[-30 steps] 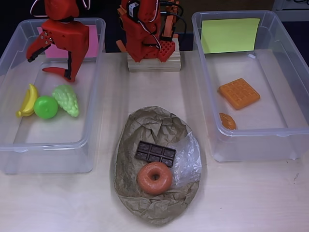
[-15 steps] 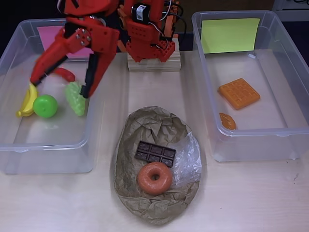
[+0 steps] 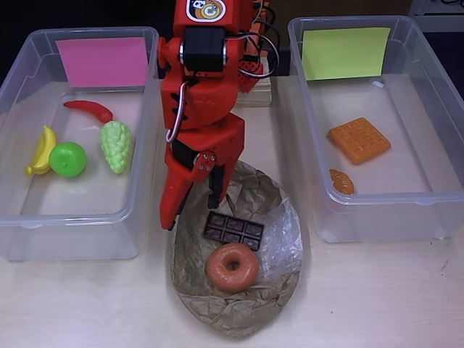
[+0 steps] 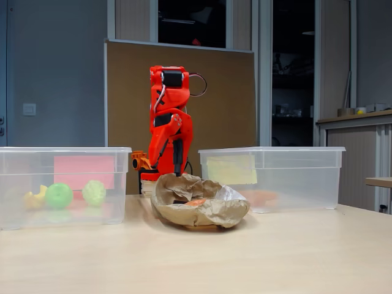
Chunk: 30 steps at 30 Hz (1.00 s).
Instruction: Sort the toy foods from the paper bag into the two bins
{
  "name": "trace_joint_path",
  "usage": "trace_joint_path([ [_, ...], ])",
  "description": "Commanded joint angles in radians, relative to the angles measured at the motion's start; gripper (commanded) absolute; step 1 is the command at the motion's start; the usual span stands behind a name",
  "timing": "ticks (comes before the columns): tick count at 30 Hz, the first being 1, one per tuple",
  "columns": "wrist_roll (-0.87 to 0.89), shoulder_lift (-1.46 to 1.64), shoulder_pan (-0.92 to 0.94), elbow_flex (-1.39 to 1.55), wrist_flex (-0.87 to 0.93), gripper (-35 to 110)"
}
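Observation:
My red gripper (image 3: 192, 214) hangs open and empty over the back left edge of the crumpled paper bag (image 3: 239, 312). A dark chocolate bar (image 3: 233, 230) and a brown donut (image 3: 232, 267) lie in the bag, just right of the fingertips. The left bin (image 3: 72, 235) with the pink sheet (image 3: 105, 61) holds a red chili (image 3: 90, 110), banana (image 3: 43, 151), green apple (image 3: 68, 159) and grapes (image 3: 116, 145). An orange waffle (image 3: 359, 140) and a croissant (image 3: 341, 181) sit in the right bin (image 3: 384, 217) under the yellow-green sheet (image 3: 344, 52). In the fixed view the gripper (image 4: 166, 165) points down behind the bag (image 4: 202, 211).
The arm's base (image 3: 254, 87) stands on a wooden block at the back between the bins. Bare table (image 3: 377, 297) lies in front of the bins and around the bag. The bin walls rise on both sides of the arm.
The gripper swung out of the left bin and across to the paper bag, still open. The chili stayed in the left bin; the grapes shifted slightly.

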Motion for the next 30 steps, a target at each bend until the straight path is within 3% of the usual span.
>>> trace_joint_path([
  [1,0.183,-0.057,-0.071,-0.058,0.017,39],
  [8,0.396,-0.175,-0.181,-0.150,0.023,40],
  [16,0.380,-0.304,-0.279,-0.299,0.009,43],
  [30,0.284,-0.503,-0.224,-0.531,0.014,42],
])
